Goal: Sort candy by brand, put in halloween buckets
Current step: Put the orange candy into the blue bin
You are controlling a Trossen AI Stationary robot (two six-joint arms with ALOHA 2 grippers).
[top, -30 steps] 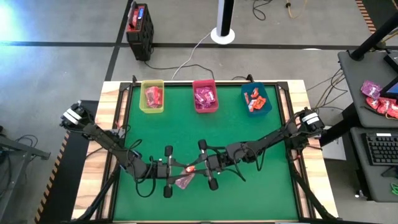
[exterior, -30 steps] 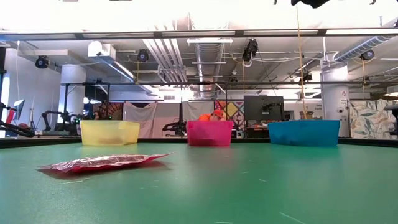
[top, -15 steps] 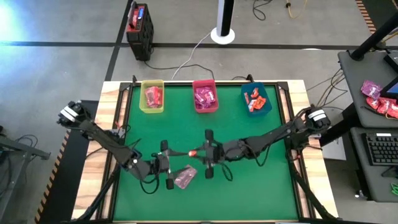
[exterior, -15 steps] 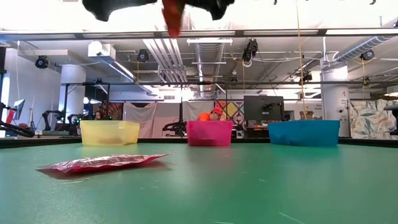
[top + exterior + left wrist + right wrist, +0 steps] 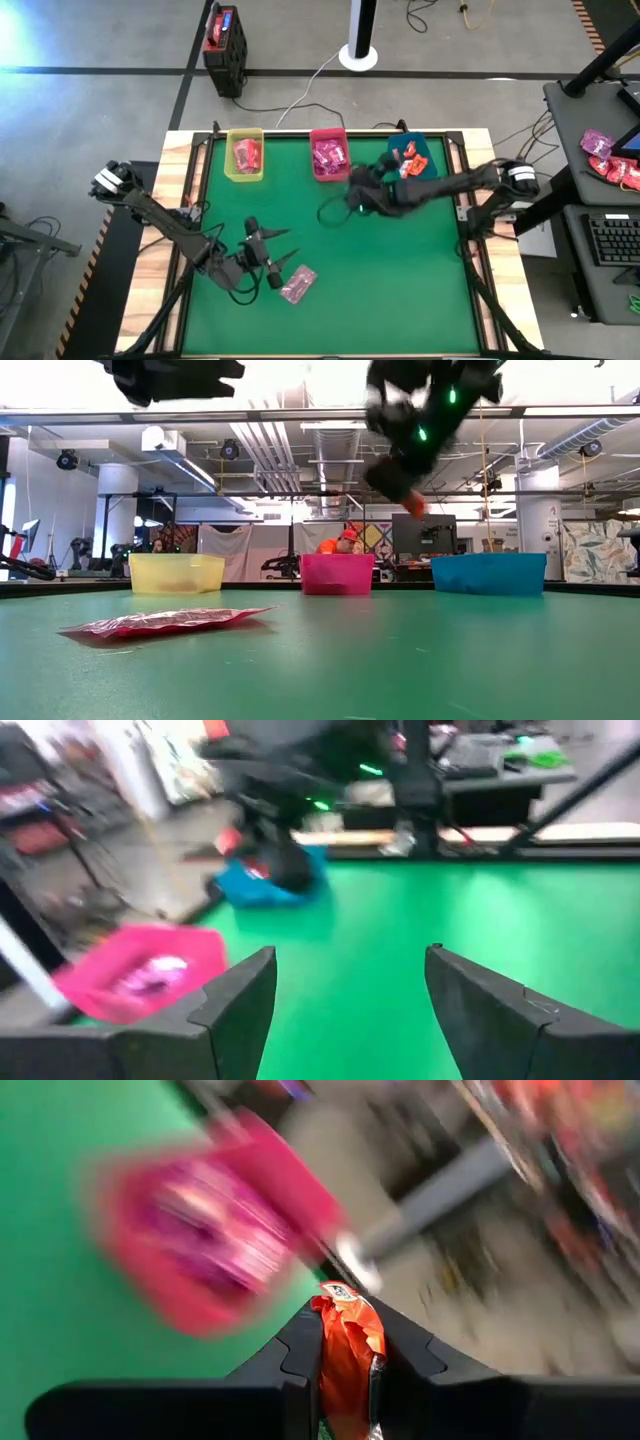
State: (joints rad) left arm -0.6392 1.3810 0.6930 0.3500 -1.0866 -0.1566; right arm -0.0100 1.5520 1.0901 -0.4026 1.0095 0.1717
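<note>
Right tool (image 5: pixel 347 1370) pinching an orange-red candy packet (image 5: pixel 347 1348) between its fingers, up in the air at the far side of the worktop (image 5: pixel 400 300), between the pink-red bin (image 5: pixel 329 155) and the blue-teal bin (image 5: pixel 412 160). Judging by the orange-red pieces already in the blue-teal bin, that's probably where this one goes; not dropped yet.

Left tool (image 5: pixel 350 1010) spread wide, nothing in it, hovering near-left just beside the last loose packet, a pale pink one (image 5: pixel 298 284) lying flat on the green mat.

Progress: nearly done. Yellow-green bin (image 5: pixel 244 154) holds red-pink packets, pink-red bin holds magenta ones, blue-teal holds orange-red. Left to do: drop the held packet, then pick up and bin the pale pink one. No other loose candy visible on the worktop. More candy sits on a side desk (image 5: pixel 600 160) at far right, off the worktop; can't tell if it counts.
</note>
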